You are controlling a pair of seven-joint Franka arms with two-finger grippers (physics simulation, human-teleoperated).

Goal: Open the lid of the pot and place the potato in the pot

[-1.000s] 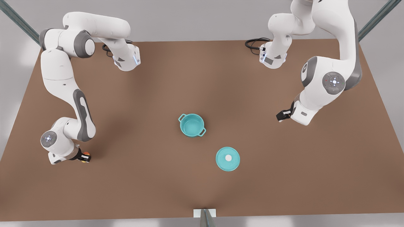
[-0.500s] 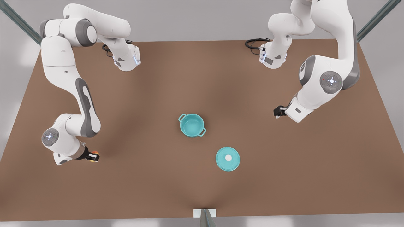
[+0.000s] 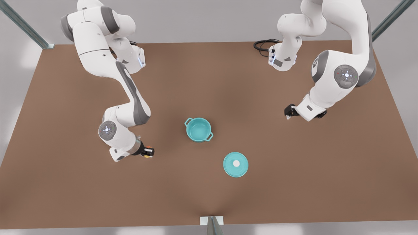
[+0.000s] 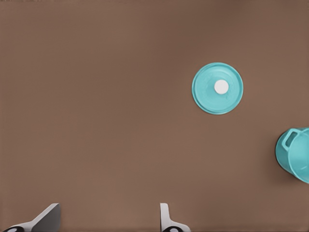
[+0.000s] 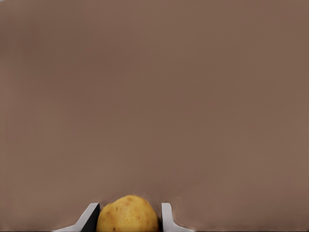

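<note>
The pot [image 3: 198,129] stands open near the middle of the brown table [image 3: 209,81], its teal interior bare, with one loop handle toward the far left and the other toward the near right in the front view. It also shows in the left wrist view [image 4: 295,154], where one handle and part of the rim are seen. The pot lid [image 3: 235,164] lies flat on the table, knob up, nearer the camera and toward the front view's right of the pot, apart from it; the left wrist view has it too [image 4: 217,88].

The potato [image 3: 148,155] is not in the pot. It sits between the fingers of the right gripper [image 3: 147,152], which is on the front view's left, well apart from the pot and level with a spot slightly nearer the camera than it. In the right wrist view the yellow lump [image 5: 127,214] is pinched between the two pale fingers [image 5: 166,216], which press its sides (it is clear of the table below).

The left gripper [image 3: 289,112] hangs on the front view's right, away from both pot and lid. Its fingers [image 4: 165,220] are spread wide with nothing between them, bare table showing in the gap [image 4: 110,224].
</note>
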